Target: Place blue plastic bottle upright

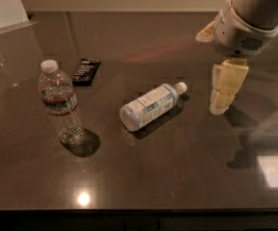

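the blue plastic bottle [150, 106] lies on its side mid-table [186, 177], with its cap pointing toward the gripper [221, 104]. the gripper hangs near that cap end; it is open. the tall bottle [59, 105] stands well apart beyond the base end.

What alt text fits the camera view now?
A small clear plastic bottle with a pale blue-and-white label lies on its side on the dark table, cap toward the gripper, which hangs apart to its right. A taller ribbed clear bottle stands upright at left.
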Available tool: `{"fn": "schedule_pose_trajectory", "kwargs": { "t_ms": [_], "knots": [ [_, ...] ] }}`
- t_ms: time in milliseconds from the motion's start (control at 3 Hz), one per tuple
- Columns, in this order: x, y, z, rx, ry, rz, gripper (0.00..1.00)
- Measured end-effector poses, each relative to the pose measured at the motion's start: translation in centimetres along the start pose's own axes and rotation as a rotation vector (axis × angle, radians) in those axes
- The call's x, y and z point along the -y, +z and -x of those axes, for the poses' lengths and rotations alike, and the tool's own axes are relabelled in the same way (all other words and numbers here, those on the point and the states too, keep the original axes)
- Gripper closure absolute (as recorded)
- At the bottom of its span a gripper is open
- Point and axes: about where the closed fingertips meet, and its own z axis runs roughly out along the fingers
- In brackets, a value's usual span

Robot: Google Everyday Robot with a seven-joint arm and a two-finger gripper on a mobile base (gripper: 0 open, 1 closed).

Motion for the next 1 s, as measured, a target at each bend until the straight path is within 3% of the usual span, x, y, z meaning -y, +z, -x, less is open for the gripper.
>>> {"fn": "schedule_pose_trajectory", "kwargs": {
  "t_ms": [667,1000],
  "knots": [
    [1.7,6.2,2.8,-0.027,-0.211,0.09,0.0],
    [1.9,8.9,4.6,0.008,-0.299,0.142,0.0]
  ]
}}
